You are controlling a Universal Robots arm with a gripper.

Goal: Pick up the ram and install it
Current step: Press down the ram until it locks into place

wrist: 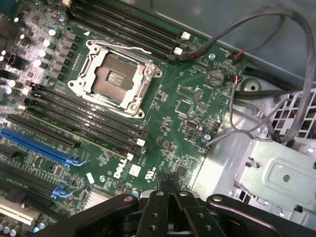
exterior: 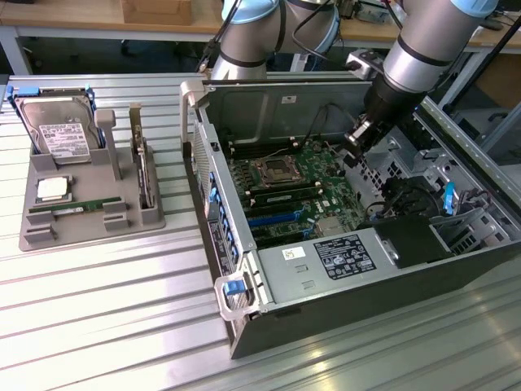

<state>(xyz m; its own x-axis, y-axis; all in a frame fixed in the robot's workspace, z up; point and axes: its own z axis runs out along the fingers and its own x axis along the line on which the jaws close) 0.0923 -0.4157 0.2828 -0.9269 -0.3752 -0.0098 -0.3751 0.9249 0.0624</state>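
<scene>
The ram (exterior: 69, 208) lies flat in the gray tray (exterior: 89, 220) on the tabletop (exterior: 98, 309), well apart from the hand (wrist: 168, 181). The hand hangs over the green board (wrist: 163, 98) inside the open computer case (exterior: 244, 326), its fingers pressed together and pinching nothing. To do this well, I think it should spread its fingers and grab the stick by its long sides.

Open computer case (exterior: 244, 326) lies on ribbed metal desk (exterior: 98, 326) | green motherboard (wrist: 197, 98) with empty processor socket (wrist: 116, 76) inside | grey tray (exterior: 89, 224) at exterior view's left holds hard drive (exterior: 57, 130), square processor chip (exterior: 52, 189)
</scene>
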